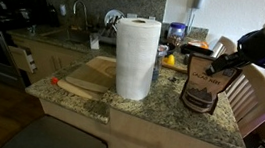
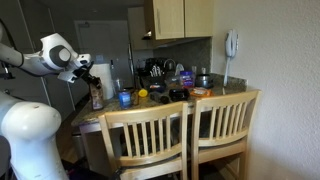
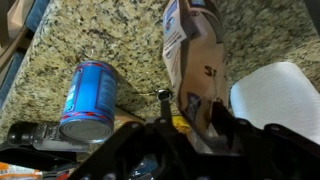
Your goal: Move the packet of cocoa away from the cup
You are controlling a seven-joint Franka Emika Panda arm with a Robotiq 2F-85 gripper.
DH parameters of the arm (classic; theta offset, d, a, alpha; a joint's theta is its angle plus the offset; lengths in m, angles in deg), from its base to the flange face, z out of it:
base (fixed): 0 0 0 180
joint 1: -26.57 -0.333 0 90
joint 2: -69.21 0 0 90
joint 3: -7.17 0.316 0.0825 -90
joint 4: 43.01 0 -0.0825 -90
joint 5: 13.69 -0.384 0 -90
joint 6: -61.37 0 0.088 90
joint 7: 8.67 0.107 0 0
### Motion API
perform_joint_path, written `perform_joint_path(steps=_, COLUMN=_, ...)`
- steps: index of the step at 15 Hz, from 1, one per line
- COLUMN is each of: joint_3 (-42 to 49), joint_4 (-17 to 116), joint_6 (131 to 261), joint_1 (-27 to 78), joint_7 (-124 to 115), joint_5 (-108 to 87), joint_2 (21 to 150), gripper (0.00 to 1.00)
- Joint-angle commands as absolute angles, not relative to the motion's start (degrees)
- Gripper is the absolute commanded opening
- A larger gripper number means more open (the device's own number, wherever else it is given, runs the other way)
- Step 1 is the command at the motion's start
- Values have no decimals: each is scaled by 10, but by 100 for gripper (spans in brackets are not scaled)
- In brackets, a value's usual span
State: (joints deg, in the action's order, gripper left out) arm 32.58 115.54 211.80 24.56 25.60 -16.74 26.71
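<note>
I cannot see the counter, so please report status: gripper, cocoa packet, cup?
Gripper at top of cocoa packet, grip unclear. Packet upright beside cup, small gap between. Paper-towel roll close on packet's other side.

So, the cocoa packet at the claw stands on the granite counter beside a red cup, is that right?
Not quite: the cup is blue, not red, as the wrist view shows. Otherwise yes, the cocoa packet at the claw stands on the granite counter beside it.

So the cocoa packet (image 1: 201, 89) is dark brown with a paler label panel, and the cup (image 3: 90, 98) is blue with a lighter rim. The counter (image 3: 110, 35) is speckled tan-and-black granite, and the paper-towel roll (image 1: 135, 57) is plain white.
</note>
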Motion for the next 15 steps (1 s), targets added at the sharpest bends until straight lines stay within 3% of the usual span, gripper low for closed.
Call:
perform_joint_path(steps=1, joint_3=347, joint_4=1161, joint_6=2144, joint_1=275, joint_7=296, joint_5=-148, joint_2=271, gripper=79)
perform_joint_path(steps=3, joint_3=364, joint_4=1166, joint_6=2184, joint_1=287, joint_7=314, joint_5=-125, joint_2=257, gripper=93)
perform_joint_path(steps=5, joint_3=388, joint_4=1166, joint_6=2218, joint_1=303, joint_7=333, joint_5=-96, joint_2=231, gripper=100)
perform_joint_path(steps=9, joint_3=412, joint_4=1152, joint_6=2233, joint_1=321, joint_7=338, joint_5=-68, joint_2=160, gripper=100)
perform_joint_path(steps=13, joint_3=374, joint_4=1074, joint_6=2084, joint_1=281, joint_7=306, joint_5=-74, joint_2=96, gripper=100)
perform_joint_path(steps=15, joint_3=340, joint_4=1023, joint_6=1993, joint_1=253, joint_7=256, joint_5=-100, joint_2=127, gripper=100)
